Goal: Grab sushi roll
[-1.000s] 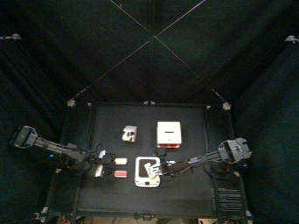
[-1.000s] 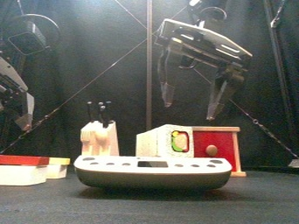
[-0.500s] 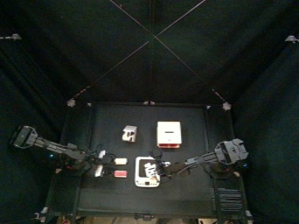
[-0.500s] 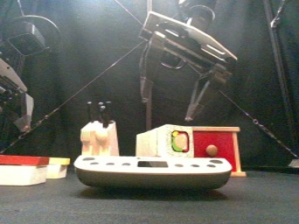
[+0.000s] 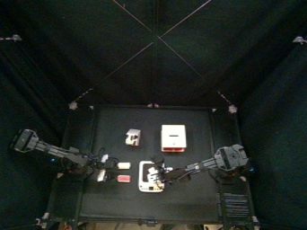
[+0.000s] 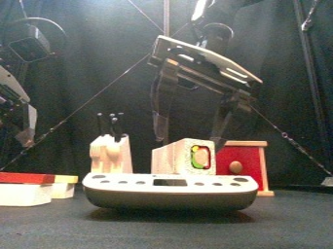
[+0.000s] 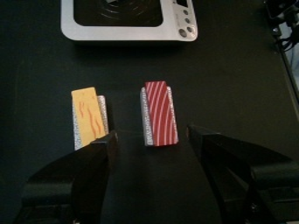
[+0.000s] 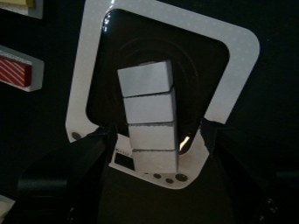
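The right gripper (image 6: 186, 124) has dropped from high above the table to just over the sushi roll (image 6: 185, 159), its jaws spread wide with nothing between them (the left gripper (image 7: 149, 157), also open and empty, rests over at the left, near the red-topped piece (image 7: 158, 113) and the yellow-topped piece (image 7: 84, 118)). That descent suggests the reach is nearly done and closing comes next. The sushi roll, a row of white pieces (image 8: 152, 118), lies on the white toy cooktop at the near middle of the table (image 5: 204, 121), directly under the gripper and between its jaws. Farther back stand a red and white box (image 5: 175, 137) and a small white holder (image 5: 132, 137).
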Robot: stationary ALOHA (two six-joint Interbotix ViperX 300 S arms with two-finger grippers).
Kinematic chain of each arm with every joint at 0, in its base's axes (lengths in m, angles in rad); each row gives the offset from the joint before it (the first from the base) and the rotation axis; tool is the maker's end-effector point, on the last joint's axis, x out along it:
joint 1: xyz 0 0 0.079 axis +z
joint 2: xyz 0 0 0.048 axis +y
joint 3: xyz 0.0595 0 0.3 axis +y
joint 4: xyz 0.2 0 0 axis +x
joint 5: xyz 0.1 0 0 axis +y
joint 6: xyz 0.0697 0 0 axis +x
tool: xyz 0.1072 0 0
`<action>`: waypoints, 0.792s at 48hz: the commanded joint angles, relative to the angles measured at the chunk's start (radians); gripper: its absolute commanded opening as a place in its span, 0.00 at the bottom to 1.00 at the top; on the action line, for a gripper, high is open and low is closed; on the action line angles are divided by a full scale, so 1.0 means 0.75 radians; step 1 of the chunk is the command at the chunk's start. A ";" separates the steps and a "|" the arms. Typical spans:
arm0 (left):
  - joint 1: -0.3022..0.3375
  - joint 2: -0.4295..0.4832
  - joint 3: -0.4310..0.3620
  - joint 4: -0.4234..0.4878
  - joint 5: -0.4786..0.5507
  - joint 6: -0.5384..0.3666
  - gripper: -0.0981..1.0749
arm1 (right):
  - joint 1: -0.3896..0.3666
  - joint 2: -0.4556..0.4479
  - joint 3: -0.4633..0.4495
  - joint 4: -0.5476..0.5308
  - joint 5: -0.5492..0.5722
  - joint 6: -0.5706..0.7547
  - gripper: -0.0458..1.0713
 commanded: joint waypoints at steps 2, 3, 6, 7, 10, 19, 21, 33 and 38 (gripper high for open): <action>0.004 0.000 -0.012 -0.002 -0.010 0.002 0.91 | -0.006 -0.016 -0.035 0.000 -0.004 -0.002 0.97; 0.004 0.000 -0.012 -0.002 -0.010 0.002 0.91 | -0.006 -0.014 -0.037 0.000 -0.004 -0.002 0.97; 0.004 0.000 -0.012 -0.002 -0.010 0.002 0.91 | -0.006 -0.006 -0.039 0.000 0.000 -0.002 0.97; 0.004 0.000 -0.012 -0.002 -0.010 0.002 0.91 | -0.006 -0.006 -0.041 0.000 0.000 -0.002 0.97; 0.004 0.000 -0.012 -0.002 -0.010 0.002 0.91 | -0.006 -0.002 -0.039 0.000 -0.004 -0.002 0.97; 0.004 0.000 -0.012 -0.002 -0.010 0.002 0.91 | -0.010 0.002 -0.041 0.002 0.000 -0.002 0.97; 0.004 0.000 -0.012 -0.002 -0.010 0.002 0.91 | -0.010 0.002 -0.041 0.000 0.000 -0.002 0.97; 0.004 0.000 -0.012 -0.002 -0.010 0.002 0.91 | -0.012 0.004 -0.041 0.004 0.004 -0.002 0.97; 0.004 0.000 -0.012 -0.002 -0.010 0.002 0.91 | -0.010 0.004 -0.041 0.004 0.016 -0.002 0.96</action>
